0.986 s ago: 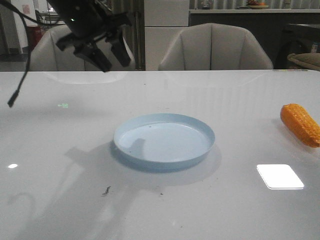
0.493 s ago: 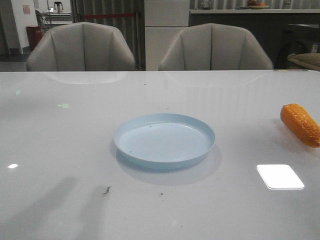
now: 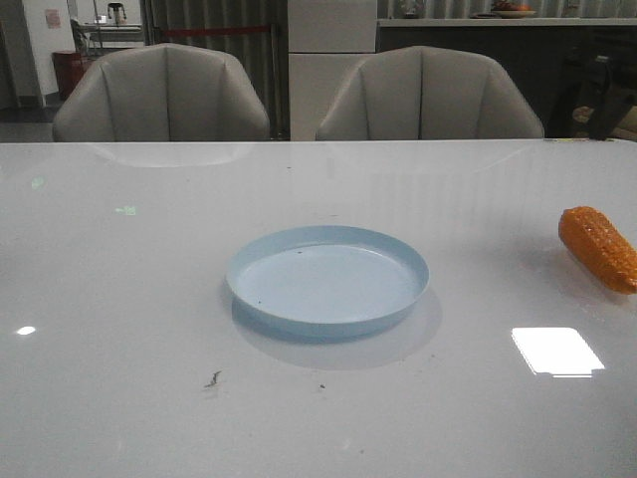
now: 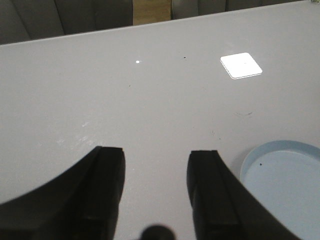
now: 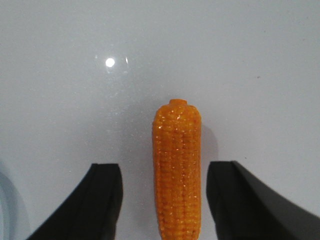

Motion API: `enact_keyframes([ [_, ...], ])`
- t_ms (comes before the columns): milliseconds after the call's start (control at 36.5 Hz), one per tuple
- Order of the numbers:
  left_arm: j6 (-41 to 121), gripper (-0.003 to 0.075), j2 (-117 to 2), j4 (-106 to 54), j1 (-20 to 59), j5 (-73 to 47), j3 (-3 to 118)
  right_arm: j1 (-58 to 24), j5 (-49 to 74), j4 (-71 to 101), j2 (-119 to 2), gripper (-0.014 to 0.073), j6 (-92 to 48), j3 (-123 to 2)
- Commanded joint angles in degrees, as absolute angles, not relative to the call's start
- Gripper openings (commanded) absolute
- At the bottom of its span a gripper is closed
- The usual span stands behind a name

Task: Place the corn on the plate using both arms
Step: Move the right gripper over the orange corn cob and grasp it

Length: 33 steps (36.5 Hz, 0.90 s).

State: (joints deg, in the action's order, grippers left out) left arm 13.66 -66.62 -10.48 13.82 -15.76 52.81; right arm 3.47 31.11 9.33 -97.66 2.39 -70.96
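The pale blue plate (image 3: 326, 279) sits in the middle of the white table. The orange corn (image 3: 597, 247) lies flat near the table's right edge, well apart from the plate. Only part of my right gripper shows in the front view, at the upper right edge. In the right wrist view my right gripper (image 5: 165, 169) is open, and the corn (image 5: 177, 165) lies lengthwise between its black fingers (image 5: 105, 200) with a gap on each side. My left gripper (image 4: 156, 165) is open over bare table, with the plate's rim (image 4: 250, 167) just beside one finger.
Two beige chairs (image 3: 164, 95) (image 3: 428, 95) stand behind the table's far edge. A bright square light reflection (image 3: 557, 351) lies on the table in front of the corn. Small dark specks (image 3: 212, 379) lie in front of the plate.
One second ago the left arm hung at the upper left of the front view; it has since left that view. Plate and corn have not moved.
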Motion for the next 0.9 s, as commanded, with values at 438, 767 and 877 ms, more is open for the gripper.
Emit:
enact_keyframes([
  [438, 13.7, 0.0376, -56.9, -11.2, 13.7, -9.3, 46.8, 3.5, 32.6, 8.2, -106.9, 0.0489, 0.8, -76.2],
  [767, 13.7, 0.0376, -56.9, -11.2, 13.7, -9.3, 46.8, 3.5, 32.3, 7.9, -109.7, 0.0489, 0.8, -76.2],
  [877, 13.7, 0.0376, -56.9, -11.2, 13.7, -9.3, 46.8, 3.5, 32.2, 7.9, -109.9, 0.0463, 0.7, -76.2],
])
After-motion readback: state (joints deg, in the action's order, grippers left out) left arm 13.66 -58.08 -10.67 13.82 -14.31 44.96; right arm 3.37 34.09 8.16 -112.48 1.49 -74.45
